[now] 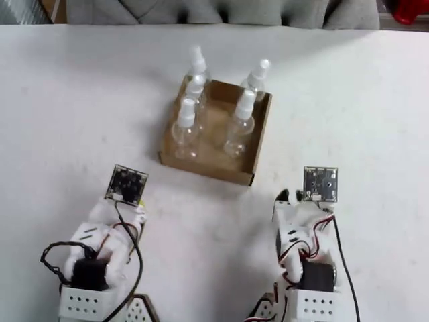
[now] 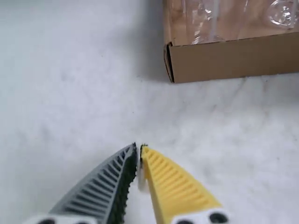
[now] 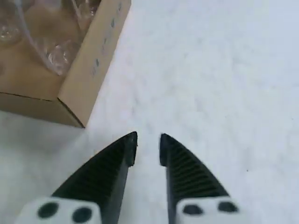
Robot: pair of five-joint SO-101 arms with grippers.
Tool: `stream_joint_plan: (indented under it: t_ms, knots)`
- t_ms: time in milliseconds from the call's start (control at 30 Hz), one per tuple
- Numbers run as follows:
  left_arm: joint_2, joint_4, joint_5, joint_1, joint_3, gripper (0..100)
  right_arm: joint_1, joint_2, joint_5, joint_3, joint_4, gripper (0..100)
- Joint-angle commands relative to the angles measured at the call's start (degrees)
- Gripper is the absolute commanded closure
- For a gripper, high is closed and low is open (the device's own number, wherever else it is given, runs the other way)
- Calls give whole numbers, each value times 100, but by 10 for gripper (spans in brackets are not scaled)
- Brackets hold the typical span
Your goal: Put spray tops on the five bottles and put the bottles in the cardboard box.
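Bottles (image 1: 186, 133): we count five.
Spray tops (image 1: 245, 102): we count five, one on each bottle.
Cardboard box (image 1: 208, 169): we see one.

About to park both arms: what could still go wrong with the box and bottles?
1. The bottles stand tall above the low walls of the cardboard box; a bump could topple them.
2. The right tool, slightly open, and the shut left tool both point at the box, so a forward move may shove it.
3. Whether the spray tops are fully seated cannot be told.

matt cardboard box (image 1: 258, 144), clear glossy bottles (image 1: 238, 131)
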Motion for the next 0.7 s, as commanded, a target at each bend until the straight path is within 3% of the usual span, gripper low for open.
stream_joint_plan:
  t_ms: [0,333,467,667]
  knots:
    - [-22,9,-62,-48,0,980,75,-13,-53,70,277,958]
    - [-22,9,-62,-48,0,980,171,-13,-53,70,1024,957]
    - [-22,18,-53,-40,0,980,171,-13,-26,70,1807,955]
    - [-22,79,-18,-40,0,980,154,-13,-18,70,1780,957]
